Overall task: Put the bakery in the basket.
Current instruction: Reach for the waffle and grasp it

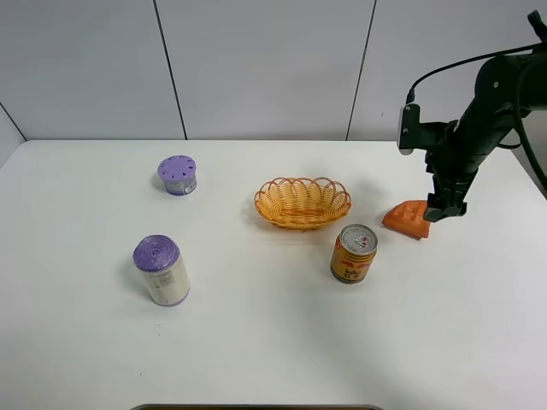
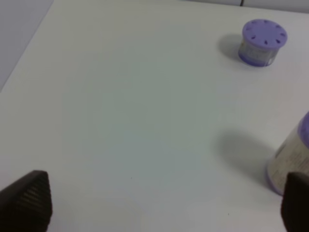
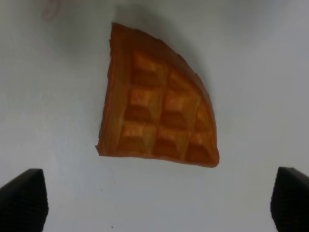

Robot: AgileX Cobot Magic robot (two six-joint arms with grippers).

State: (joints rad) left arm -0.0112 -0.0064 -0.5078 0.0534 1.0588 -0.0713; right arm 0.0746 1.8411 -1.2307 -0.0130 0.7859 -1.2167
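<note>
L hand (image 2: 159, 208): fingers wide apart, nothing between them, over bare counter (image 1: 256, 342). Small purple-lid jar (image 1: 177, 175) and taller purple-lid canister (image 1: 161, 271) on L side, both lidded, contents not visible. Wicker basket (image 1: 302, 202) mid-counter, empty. Red-gold drink can (image 1: 354, 254) upright just front-R of basket; top too small to tell if opened. Waffle wedge (image 1: 408, 219) lies flat on counter, R of can, well clear of basket. R hand (image 3: 154, 203) hovers at wedge's R edge, fingers spread wide, no contact seen. Risks, my read: wedge is low & flat, so closing fingers could scrape counter or shove it instead of gripping, and its angled sides may let it twist out. Can stands near the line to basket, so a low carry could clip & tip it. Basket shallow, prob light: a release at the rim could leave wedge hanging or skid the basket.
</note>
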